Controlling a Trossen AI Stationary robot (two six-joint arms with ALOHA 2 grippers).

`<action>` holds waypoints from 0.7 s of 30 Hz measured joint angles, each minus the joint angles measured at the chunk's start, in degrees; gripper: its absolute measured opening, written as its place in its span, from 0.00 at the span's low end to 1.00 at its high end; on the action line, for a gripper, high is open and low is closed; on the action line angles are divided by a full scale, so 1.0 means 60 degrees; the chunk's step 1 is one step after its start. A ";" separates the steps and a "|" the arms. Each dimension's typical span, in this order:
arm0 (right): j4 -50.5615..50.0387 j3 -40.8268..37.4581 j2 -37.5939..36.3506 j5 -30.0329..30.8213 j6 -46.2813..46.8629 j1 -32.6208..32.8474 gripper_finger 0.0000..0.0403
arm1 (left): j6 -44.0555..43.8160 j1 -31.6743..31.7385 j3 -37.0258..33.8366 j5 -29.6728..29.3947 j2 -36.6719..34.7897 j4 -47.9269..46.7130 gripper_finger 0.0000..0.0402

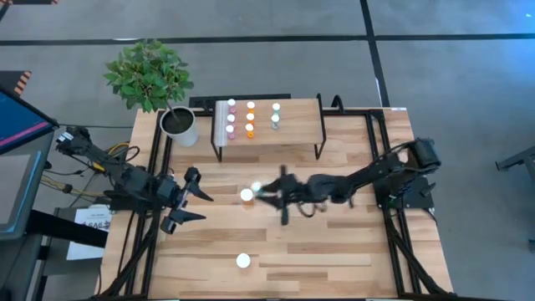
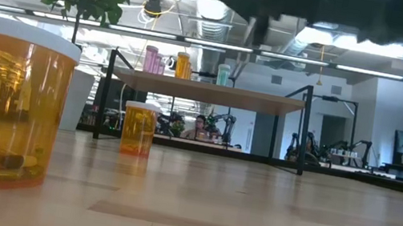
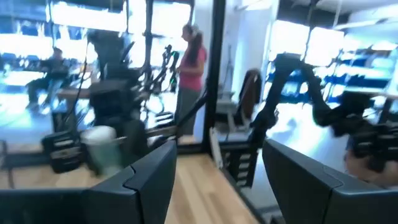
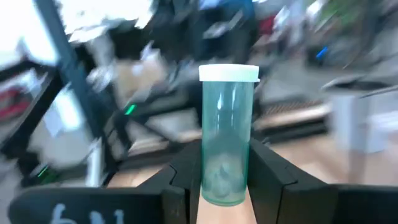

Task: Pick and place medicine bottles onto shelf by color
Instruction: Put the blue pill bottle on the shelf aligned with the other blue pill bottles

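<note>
wooden tabletop (image 1: 334, 242): right gripper (image 4: 225, 186) clenched on upright teal bottle (image 4: 227, 134), shelf (image 1: 292, 134) just beyond it; left gripper (image 1: 191, 201) released, farther off.

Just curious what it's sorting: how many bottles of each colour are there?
Pink bottles: 3
Small orange bottles: 3
Teal bottles: 3, one of them held in the right claw
Large orange bottles: 2
Total: 11

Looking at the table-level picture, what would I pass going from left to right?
Big orange bottle with wide white cap → white plant pot → smaller-looking orange bottle with white cap → pink bottles on the raised wooden shelf → orange bottle → teal bottle.
</note>
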 joint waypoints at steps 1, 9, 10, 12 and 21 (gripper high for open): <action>0.0668 -0.0478 -0.0177 0.0387 -0.0122 -0.0039 0.30 | 0.0052 0.0000 -0.0065 0.0072 -0.0034 0.0244 0.56; 0.2155 -0.1542 -0.0128 0.3340 -0.1153 -0.0854 0.30 | 0.0405 0.0027 -0.0426 -0.0165 0.0024 0.1033 0.56; 0.2132 -0.1461 0.0013 0.3335 -0.1169 -0.1034 0.30 | 0.0409 0.0029 -0.0430 -0.0241 0.0069 0.1004 0.56; 0.2085 -0.1405 0.0198 0.3333 -0.1171 -0.1427 0.30 | 0.0395 0.0033 -0.0441 -0.0306 0.0159 0.1048 0.56; 0.2155 -0.1109 0.1020 0.3302 -0.0563 -0.2807 0.30 | 0.0219 0.0025 -0.0437 -0.0298 0.0381 0.0883 0.56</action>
